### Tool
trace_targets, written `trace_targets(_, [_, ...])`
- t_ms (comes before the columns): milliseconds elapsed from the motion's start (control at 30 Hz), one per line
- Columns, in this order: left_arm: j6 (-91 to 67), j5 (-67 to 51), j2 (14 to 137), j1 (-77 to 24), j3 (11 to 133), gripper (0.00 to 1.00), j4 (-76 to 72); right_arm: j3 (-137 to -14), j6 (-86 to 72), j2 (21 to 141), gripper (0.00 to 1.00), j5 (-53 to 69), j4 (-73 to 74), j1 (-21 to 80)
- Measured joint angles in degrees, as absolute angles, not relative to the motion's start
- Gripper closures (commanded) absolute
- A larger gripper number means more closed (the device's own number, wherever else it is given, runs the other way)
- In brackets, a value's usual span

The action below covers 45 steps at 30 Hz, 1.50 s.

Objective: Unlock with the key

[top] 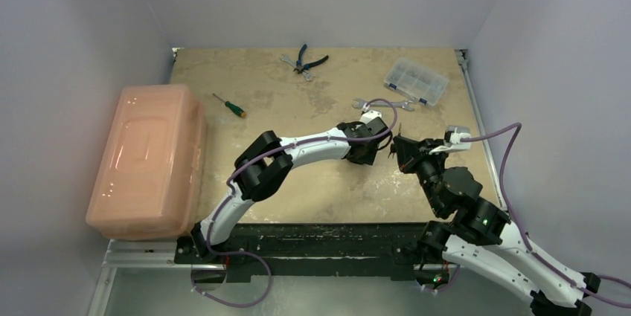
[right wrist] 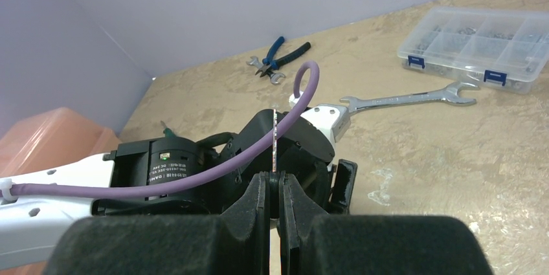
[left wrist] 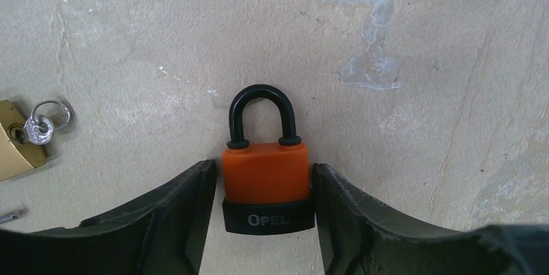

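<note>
An orange padlock with a black shackle and a black base band lies flat on the table in the left wrist view. My left gripper straddles its body. The right finger touches the lock's side and the left finger stands a sliver off it, so the jaws are still open. From above, the left gripper hides the padlock. My right gripper is shut on the key. The key's thin silver blade sticks up from the fingertips, just right of the left arm's wrist.
A brass padlock with a key ring lies left of the orange one. A large pink plastic box fills the left side. A screwdriver, pliers, a wrench and a clear organiser box lie at the back.
</note>
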State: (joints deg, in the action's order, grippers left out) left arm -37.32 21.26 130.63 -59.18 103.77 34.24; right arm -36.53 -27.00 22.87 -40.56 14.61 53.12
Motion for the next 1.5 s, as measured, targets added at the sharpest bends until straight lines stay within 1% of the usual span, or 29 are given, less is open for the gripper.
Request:
trace_targets(33, [-37.54,21.32,130.63,-59.16,103.77,0.53,34.3,-36.53,-26.98,22.87,1.0,-40.53,14.61,53.12])
trace_targets(100, [-38.35,21.56,130.63,-59.16,103.77,0.68,34.48,-36.53,-26.98,22.87,1.0,-40.53,14.61,53.1])
trace_targets(133, [-38.5,21.54,130.63,-59.16,103.77,0.76,34.41,-36.53,-27.0,22.87,1.0,-40.53,14.61,53.12])
trace_targets(167, [-38.76,21.52,130.63,-59.18,103.77,0.86,34.26,-36.53,-26.98,22.9,1.0,-40.53,14.61,53.1])
trace_targets(200, [-38.89,21.5,130.63,-59.18,103.74,0.94,34.02,-36.53,-26.98,22.9,1.0,-40.53,14.61,53.12])
trace_targets(233, [-39.24,21.5,130.63,-59.18,103.68,0.99,33.76,-36.53,-26.98,22.9,1.0,-40.53,14.59,53.12])
trace_targets(267, [-39.4,21.43,130.63,-59.18,103.46,1.0,33.34,-36.53,-26.98,22.9,1.0,-40.53,14.61,53.12])
trace_targets(500, [-39.86,20.49,127.11,-58.92,96.82,1.0,26.5,-36.53,-26.98,22.83,1.0,-40.56,14.72,53.1])
trace_targets(667, [-40.07,16.4,123.0,-57.98,89.86,1.0,20.56,-36.8,-26.96,22.31,1.0,-40.82,15.57,53.12])
trace_targets(800, [-41.41,12.08,118.26,-56.58,83.48,1.0,16.32,-37.76,-26.81,21.98,1.0,-41.04,15.9,53.1])
trace_targets(1133, [-46.78,5.76,104.9,-51.09,72.23,1.0,5.34,-38.35,-27.09,22.52,1.0,-40.97,15.81,53.1])
trace_targets(1367, [-51.77,4.64,94.37,-48.14,63.72,1.0,-3.64,-38.35,-29.17,26.35,1.0,-40.29,15.16,53.1])
trace_targets(1500, [-53.84,4.36,89.49,-47.77,61.78,1.0,-7.33,-38.35,-30.5,30.04,1.0,-38.72,14.52,53.1])
